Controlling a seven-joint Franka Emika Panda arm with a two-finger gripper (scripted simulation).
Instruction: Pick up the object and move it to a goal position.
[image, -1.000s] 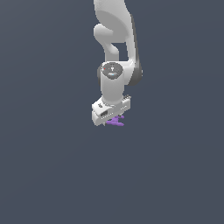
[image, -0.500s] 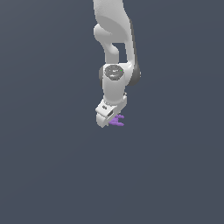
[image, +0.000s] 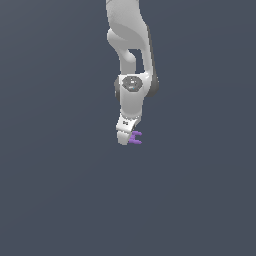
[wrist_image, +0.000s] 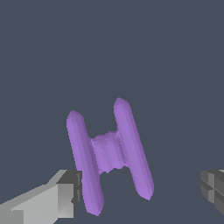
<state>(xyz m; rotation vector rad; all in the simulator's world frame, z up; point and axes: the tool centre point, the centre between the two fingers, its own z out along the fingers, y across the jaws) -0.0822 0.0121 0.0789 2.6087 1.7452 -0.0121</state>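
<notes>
Overhead, we see the arm (image: 131, 47) coming down from the top of the exterior view, white against a plain dark grey ground. Its gripper (image: 124, 139) points downward near the middle of that view. The object (image: 135, 138), a small bright purple piece, sits right at the gripper's tip, on the exterior view's right of it, with two short prongs sticking out sideways.

From the wrist view we read the object (wrist_image: 108, 154) more clearly: two long rounded bars joined by a short thick bridge, like a letter H, tilted a little off upright. One finger (wrist_image: 52, 197), light grey with a darker pad, shows at one edge of the picture and its pad sits right against the nearer bar, though we cannot tell for sure whether they touch. The other finger (wrist_image: 213, 189) shows at the opposite edge, well apart from the farther bar. So we find the jaws spread wide, with the object lying between them and not clamped.

We cannot tell from either view whether the object rests on a surface.
</notes>
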